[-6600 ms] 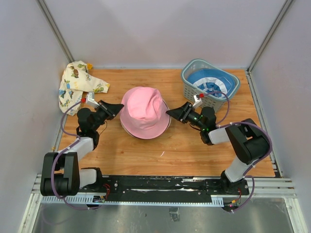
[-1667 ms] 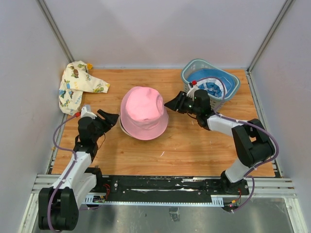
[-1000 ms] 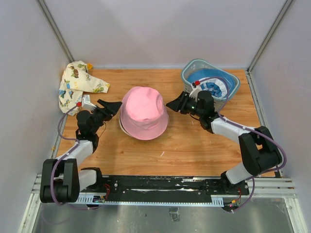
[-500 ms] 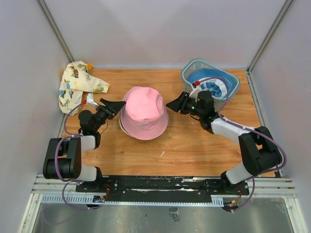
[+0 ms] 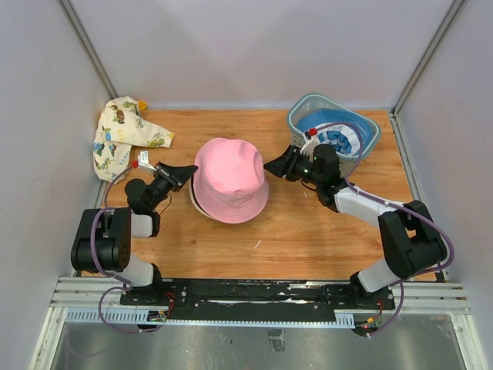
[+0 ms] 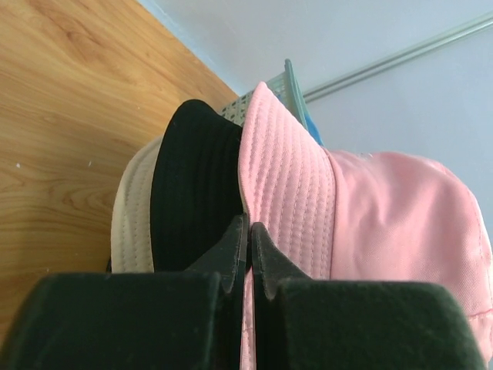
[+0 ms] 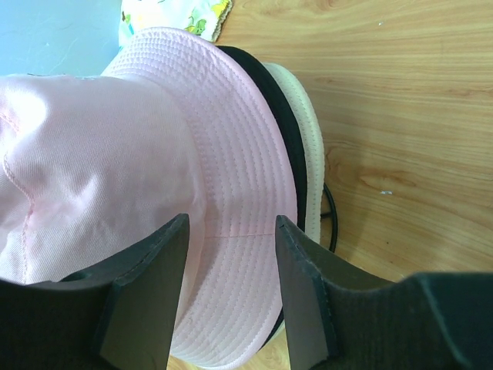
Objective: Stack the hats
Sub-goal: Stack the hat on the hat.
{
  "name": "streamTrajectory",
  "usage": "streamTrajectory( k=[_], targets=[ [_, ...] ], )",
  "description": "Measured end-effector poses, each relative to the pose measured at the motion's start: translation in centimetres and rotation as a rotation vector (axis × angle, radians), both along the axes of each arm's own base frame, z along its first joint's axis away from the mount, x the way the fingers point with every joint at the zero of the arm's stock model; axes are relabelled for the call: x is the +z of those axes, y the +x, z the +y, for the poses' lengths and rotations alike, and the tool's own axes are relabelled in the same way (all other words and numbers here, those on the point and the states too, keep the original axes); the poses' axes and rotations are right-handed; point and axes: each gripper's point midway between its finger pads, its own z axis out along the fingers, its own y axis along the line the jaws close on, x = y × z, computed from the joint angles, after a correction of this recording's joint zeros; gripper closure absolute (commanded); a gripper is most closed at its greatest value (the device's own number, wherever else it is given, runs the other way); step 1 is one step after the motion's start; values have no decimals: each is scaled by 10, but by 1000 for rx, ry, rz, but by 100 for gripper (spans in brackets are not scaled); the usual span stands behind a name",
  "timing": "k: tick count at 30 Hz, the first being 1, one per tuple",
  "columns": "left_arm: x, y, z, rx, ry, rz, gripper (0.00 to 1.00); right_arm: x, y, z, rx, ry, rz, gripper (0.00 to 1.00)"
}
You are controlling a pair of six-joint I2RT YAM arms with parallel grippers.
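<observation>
Just now my left gripper [image 6: 248,231] has clamped onto the pink hat [image 5: 229,176]; it tops the black hat [image 6: 192,185] and cream hat [image 6: 132,208] on the table [image 5: 308,231]; my right gripper [image 7: 229,223] gapes at its opposite brim.

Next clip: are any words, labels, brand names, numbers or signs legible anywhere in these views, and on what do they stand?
No text can be read in any view.
pink hat: plain fabric, no label showing.
printed fabric piece: small coloured figures, too small to tell whether there is any lettering.
basket: no marking visible.
base rail: nothing legible.
</observation>
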Motion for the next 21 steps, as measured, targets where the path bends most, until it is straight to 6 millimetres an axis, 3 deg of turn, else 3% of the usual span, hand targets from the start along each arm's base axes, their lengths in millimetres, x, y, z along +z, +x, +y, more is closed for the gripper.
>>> streamTrajectory(
  k=[11, 17, 21],
  targets=[
    [-25, -11, 3, 27, 37, 68, 99, 0, 0, 0, 0, 0, 0, 50],
    [-28, -13, 7, 45, 100, 70, 100, 0, 0, 0, 0, 0, 0, 50],
    [-33, -14, 7, 45, 127, 80, 99, 0, 0, 0, -1, 3, 0, 42]
  ],
)
